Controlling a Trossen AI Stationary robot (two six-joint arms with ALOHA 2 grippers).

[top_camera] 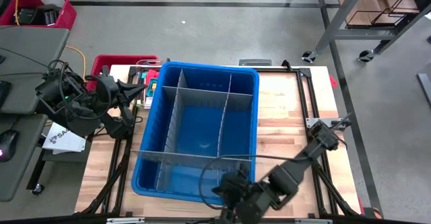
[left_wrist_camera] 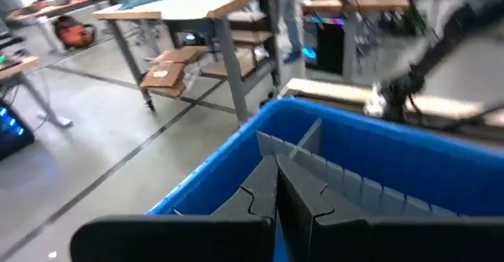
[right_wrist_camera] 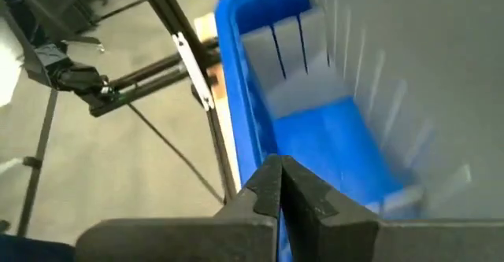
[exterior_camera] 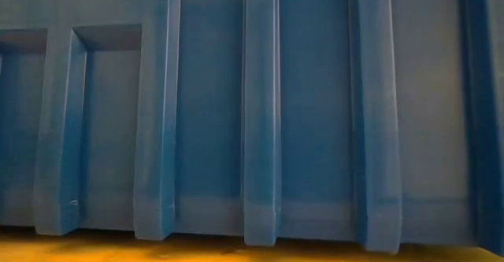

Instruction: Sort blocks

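Note:
A large blue bin with thin grey dividers stands mid-table; its ribbed outer wall fills the low view. Small coloured blocks in teal, red and green sit bunched by the bin's far left corner. My left gripper is raised beside the bin's left wall; its fingers are shut with nothing between them and point over the bin. My right gripper hovers at the bin's near rim, with its fingers also shut and holding nothing.
A red crate stands off the table's far left corner. Black frame rails run along the table's right side and near edge. Bare wooden tabletop lies right of the bin. A desk with a printed sheet is at the left.

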